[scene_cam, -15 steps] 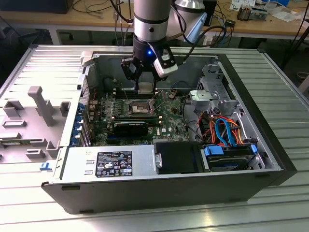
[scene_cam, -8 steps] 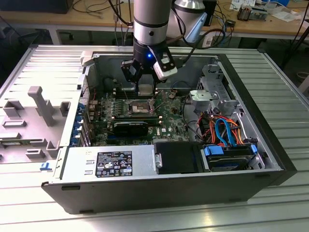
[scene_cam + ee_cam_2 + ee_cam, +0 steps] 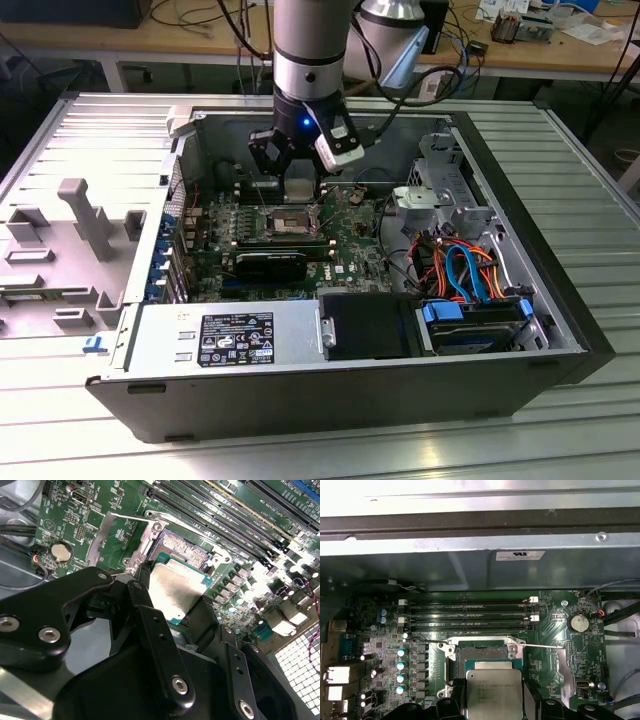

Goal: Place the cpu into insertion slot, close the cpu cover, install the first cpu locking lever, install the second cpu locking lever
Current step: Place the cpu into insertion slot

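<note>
End effector (image 3: 300,180): on arm reaching straight down into open case; fingers clamped on cpu, one on each of two opposite edges.
Cpu (image 3: 177,592): held in the fingers, silver top up, roughly level; just above slot and offset toward one edge of it; not seated.
Slot (image 3: 482,654): uncovered, dark contact field exposed, nothing in it; near part hidden behind cpu in both wrist views.
Cover (image 3: 565,672): swung open off slot, silvery frame beside slot on coin cell side; flat or tilted, cannot tell.
Lever (image 3: 540,645): thin metal rod running from slot's rim across toward cover; not clipped down over slot.
Coin cell (image 3: 579,623): on board just past cover, apart from slot.
RAM slots (image 3: 470,615): four long black rows, parallel to slot's far edge, near it.
Board (image 3: 355,245): green, flat on case floor.
Cables (image 3: 465,268): orange and blue bundle at the exterior view's right of board, well apart from slot.
Case (image 3: 350,400): on its side, open face up, on worktop.
Worktop (image 3: 590,240): ribbed metal surface.
</note>
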You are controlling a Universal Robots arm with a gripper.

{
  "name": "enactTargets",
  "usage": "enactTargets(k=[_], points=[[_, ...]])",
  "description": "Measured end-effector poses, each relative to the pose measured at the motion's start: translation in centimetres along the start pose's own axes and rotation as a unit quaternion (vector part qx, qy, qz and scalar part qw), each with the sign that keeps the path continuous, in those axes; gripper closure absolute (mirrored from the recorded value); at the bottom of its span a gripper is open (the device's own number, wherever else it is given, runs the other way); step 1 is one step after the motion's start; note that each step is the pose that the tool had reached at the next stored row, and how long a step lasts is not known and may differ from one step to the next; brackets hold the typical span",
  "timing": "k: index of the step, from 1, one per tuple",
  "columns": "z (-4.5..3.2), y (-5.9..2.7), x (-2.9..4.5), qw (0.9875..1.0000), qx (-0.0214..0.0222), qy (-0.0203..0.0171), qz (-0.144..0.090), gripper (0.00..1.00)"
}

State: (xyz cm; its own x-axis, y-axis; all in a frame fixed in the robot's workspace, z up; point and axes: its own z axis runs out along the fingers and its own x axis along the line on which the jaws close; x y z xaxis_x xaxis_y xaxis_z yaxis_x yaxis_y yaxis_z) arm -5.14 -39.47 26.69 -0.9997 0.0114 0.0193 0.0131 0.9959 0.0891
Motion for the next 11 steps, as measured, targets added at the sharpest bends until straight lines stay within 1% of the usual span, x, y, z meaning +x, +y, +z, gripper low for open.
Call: enactTargets(k=[5,7,11], points=[[0.45,-0.23,0.14,0.9999,0.0003,0.0013,-0.015,0.46],[0.6,-0.24,0.14,0.9999,0.0003,0.0014,-0.015,0.46],[0.62,-0.25,0.13,0.9999,0.0003,0.0014,-0.015,0.46]])
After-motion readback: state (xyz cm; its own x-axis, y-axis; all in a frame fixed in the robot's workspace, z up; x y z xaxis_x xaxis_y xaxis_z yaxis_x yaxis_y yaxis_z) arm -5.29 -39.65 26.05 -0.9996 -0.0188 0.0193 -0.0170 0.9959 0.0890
